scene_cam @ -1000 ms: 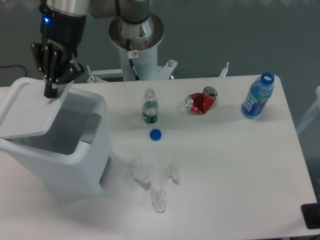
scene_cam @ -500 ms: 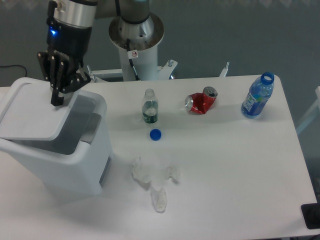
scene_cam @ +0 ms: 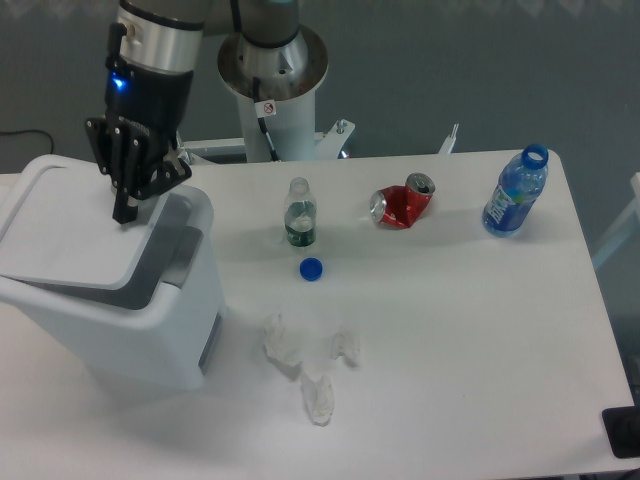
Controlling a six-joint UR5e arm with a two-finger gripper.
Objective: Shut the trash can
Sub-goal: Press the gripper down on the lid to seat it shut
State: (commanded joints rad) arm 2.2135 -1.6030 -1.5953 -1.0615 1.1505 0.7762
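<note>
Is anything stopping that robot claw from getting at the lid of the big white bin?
Probably not. The gripper already hangs at the lid's right edge on the trash can, with nothing between them; the bottles and can sit off to the side.

Trash can [scene_cam: 110, 300]: left side cut off by the frame edge, interior mostly hidden under the lid [scene_cam: 70, 225], only a dark sliver visible at the right. Gripper [scene_cam: 124, 210]: jaws seen as 1 dark mass, gap not resolvable, contact with the lid unclear. Arm cut off at the top edge. Tabletop [scene_cam: 450, 330]: bottom and left edges out of frame. Dark object [scene_cam: 624, 432] at the bottom-right corner cropped, can't identify. Label on the clear bottle [scene_cam: 300, 213] too small to read. Crumpled scraps [scene_cam: 305, 365]: material unclear.
</note>
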